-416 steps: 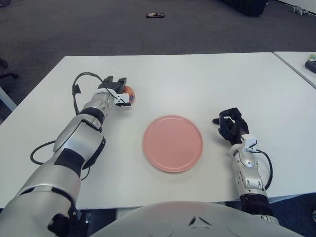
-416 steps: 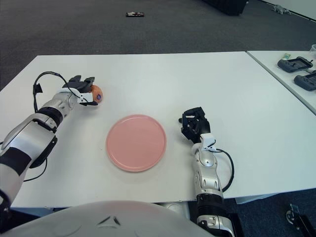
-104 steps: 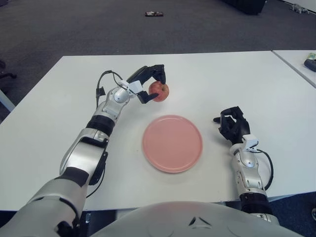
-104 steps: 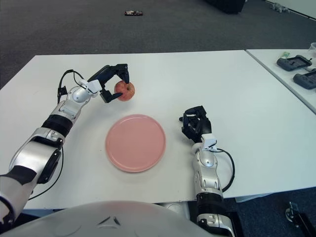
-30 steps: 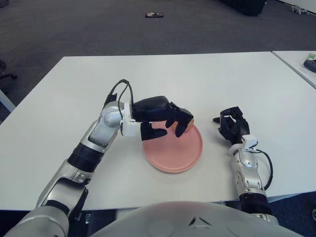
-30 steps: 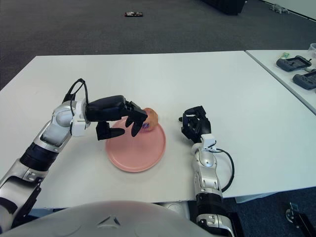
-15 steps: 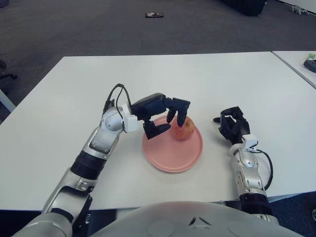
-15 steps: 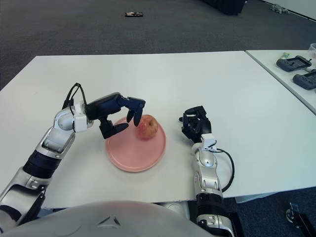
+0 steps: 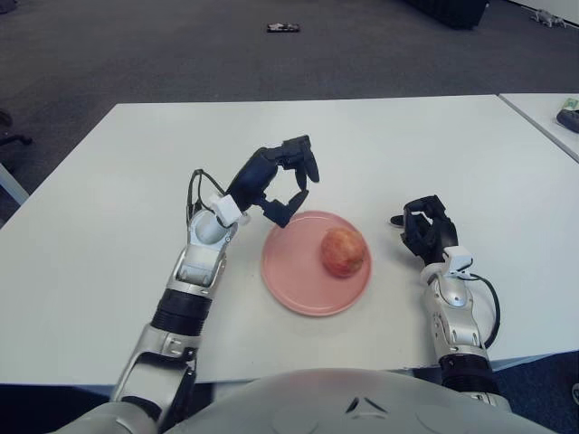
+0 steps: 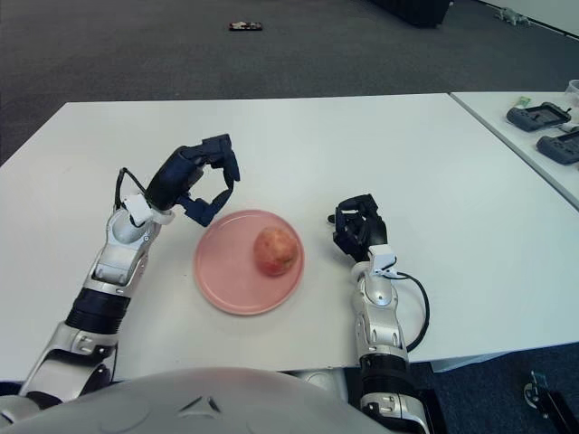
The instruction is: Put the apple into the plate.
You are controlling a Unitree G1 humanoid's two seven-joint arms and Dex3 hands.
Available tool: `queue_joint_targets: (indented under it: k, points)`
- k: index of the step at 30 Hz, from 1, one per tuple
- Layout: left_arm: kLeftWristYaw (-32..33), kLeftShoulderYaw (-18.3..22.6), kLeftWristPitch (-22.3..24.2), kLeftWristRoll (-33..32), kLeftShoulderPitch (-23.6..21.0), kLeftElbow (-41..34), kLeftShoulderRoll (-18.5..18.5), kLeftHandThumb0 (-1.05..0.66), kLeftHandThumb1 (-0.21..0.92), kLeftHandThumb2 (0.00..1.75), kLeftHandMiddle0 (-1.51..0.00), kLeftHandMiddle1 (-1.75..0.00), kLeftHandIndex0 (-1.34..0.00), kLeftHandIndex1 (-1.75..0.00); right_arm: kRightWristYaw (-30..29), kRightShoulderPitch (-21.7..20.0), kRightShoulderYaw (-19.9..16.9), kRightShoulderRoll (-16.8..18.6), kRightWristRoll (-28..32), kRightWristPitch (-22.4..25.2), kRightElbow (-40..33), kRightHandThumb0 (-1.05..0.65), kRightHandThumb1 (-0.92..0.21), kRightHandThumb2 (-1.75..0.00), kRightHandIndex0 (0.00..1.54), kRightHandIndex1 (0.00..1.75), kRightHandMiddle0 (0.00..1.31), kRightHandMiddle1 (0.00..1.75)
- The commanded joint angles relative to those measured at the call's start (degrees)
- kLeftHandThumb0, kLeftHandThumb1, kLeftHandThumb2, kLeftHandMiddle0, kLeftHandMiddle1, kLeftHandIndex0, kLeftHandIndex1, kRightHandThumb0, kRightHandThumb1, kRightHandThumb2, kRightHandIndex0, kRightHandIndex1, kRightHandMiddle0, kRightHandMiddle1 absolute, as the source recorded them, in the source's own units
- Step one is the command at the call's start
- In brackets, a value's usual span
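From the left eye view, the apple (image 9: 343,251) sits on the right half of the plate (image 9: 294,282), and the left hand (image 9: 279,179) hovers above the plate's far left edge, fingers (image 9: 303,163) nearly closed and empty. From the right eye view, the right hand (image 10: 356,227) rests on the counter (image 10: 434,163) beside the plate, seemingly loosely curled around nothing; the left hand is best drawn straight up and away, so as not to nudge the apple.

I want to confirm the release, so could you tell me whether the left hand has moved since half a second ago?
Yes. The left hand has risen and pulled back toward the far-left rim of the plate, nearly closed and away from the apple, which rests on the plate.
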Motion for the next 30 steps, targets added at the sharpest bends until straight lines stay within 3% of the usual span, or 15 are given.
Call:
queue_joint_targets:
  k: [1, 4, 8, 13, 20, 30]
  points:
    - [1.4, 2.4, -1.7, -2.1, 0.0, 2.9, -0.4, -0.01, 0.29, 1.35, -0.64, -1.75, -0.42, -1.69, 0.2, 0.0, -0.4, -0.1, 0.4, -0.7, 0.1, -0.36, -0.80, -0.70, 0.48, 1.24, 0.26, 1.75]
    - [1.2, 4.7, -3.1, -5.0, 0.4, 6.8, -0.6, -0.01, 0.40, 1.22, -0.58, -1.71, -0.33, -1.73, 0.3, 0.0, -0.4, -0.2, 0.4, -0.8, 0.0, -0.36, -0.79, -0.71, 0.48, 1.24, 0.26, 1.75]
    - [2.7, 5.9, -4.0, -5.3, 0.5, 9.5, -1.8, -0.01, 0.46, 1.14, -0.55, -1.67, -0.28, -1.74, 0.5, -0.1, -0.4, -0.3, 0.3, -0.7, 0.1, -0.36, -0.79, -0.71, 0.48, 1.25, 0.27, 1.75]
    - [6.2, 7.1, -0.8, -5.0, 1.2, 9.6, -3.8, -0.01, 0.51, 1.08, -0.52, -1.65, -0.26, -1.75, 0.8, -0.4, -0.6, -0.3, 0.9, -0.5, 0.2, -0.36, -0.79, -0.71, 0.48, 1.25, 0.27, 1.75]
    - [8.1, 9.0, -1.1, -6.5, 2.6, 13.7, -5.8, -0.01, 0.53, 1.05, -0.49, -1.65, -0.26, -1.75, 1.0, -0.7, -0.7, -0.4, 0.7, -0.5, 0.3, -0.36, -0.79, -0.71, 0.49, 1.25, 0.27, 1.75]
    - [10.0, 12.0, -1.8, -7.1, 1.0, 20.4, -6.8, -0.01, 0.52, 1.05, -0.51, -1.61, -0.28, -1.75, 1.0, -1.0, -0.8, -0.5, 0.5, -0.5, 0.6, -0.36, -0.77, -0.74, 0.49, 1.25, 0.28, 1.75]
